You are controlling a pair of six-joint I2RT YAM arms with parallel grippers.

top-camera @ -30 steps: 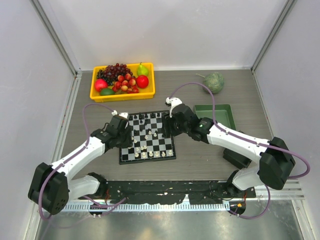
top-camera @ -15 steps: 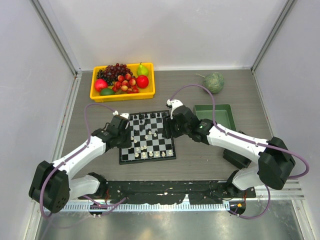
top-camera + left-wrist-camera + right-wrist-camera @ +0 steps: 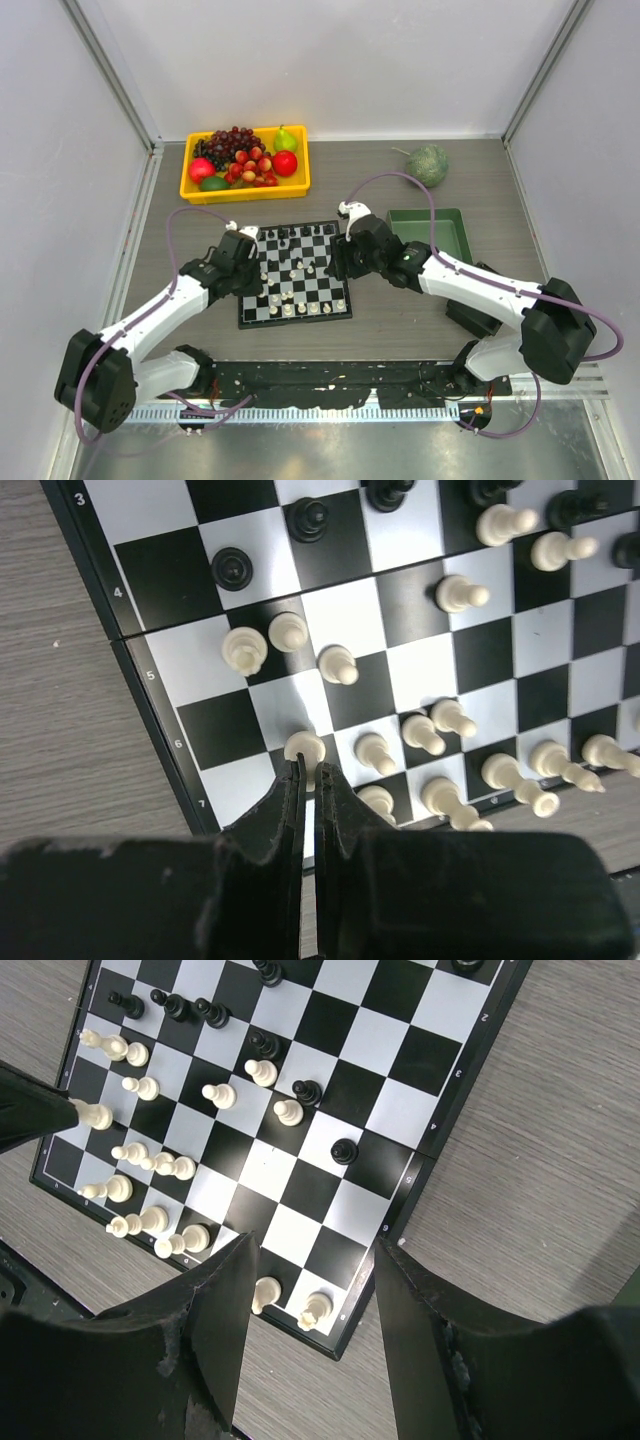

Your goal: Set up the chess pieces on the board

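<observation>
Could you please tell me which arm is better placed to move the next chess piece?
Left. The left gripper pinches a white piece on the chessboard; the right gripper hangs open over it, holding nothing.

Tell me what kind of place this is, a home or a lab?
Most likely a robot test cell, not a home: a left arm and right arm bolted at the near edge of the table, blank white walls boxing it in, plus a chessboard and yellow fruit tray as props.
</observation>
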